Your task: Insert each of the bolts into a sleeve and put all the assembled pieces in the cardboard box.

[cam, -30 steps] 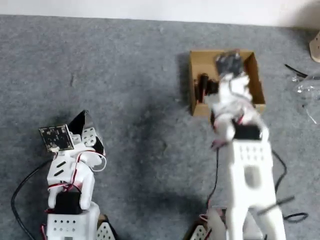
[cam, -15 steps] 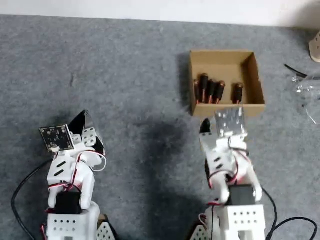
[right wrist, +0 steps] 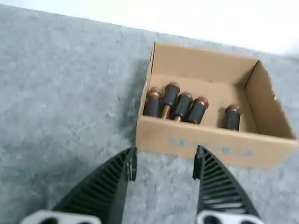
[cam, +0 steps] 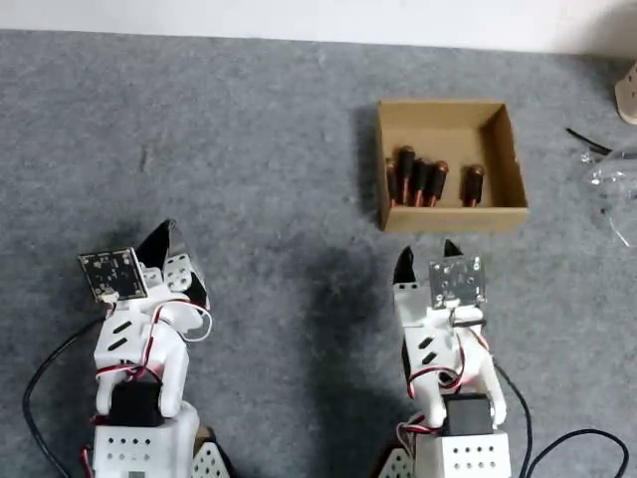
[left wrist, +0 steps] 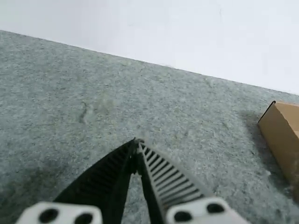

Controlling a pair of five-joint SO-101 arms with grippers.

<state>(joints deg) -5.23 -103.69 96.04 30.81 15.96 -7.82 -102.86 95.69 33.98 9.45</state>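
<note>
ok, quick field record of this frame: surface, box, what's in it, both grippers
surface: grey carpet
box: cardboard box, open top, in front of the right arm
contents: five assembled pieces, four bunched together, one apart
left gripper: shut, empty, over bare carpet
right gripper: open, empty, just short of the box's near wall

The left black ribbed gripper (left wrist: 136, 145) points forward, its fingers pinched together, while the right black ribbed gripper (right wrist: 163, 163) has its fingers spread apart.
</note>
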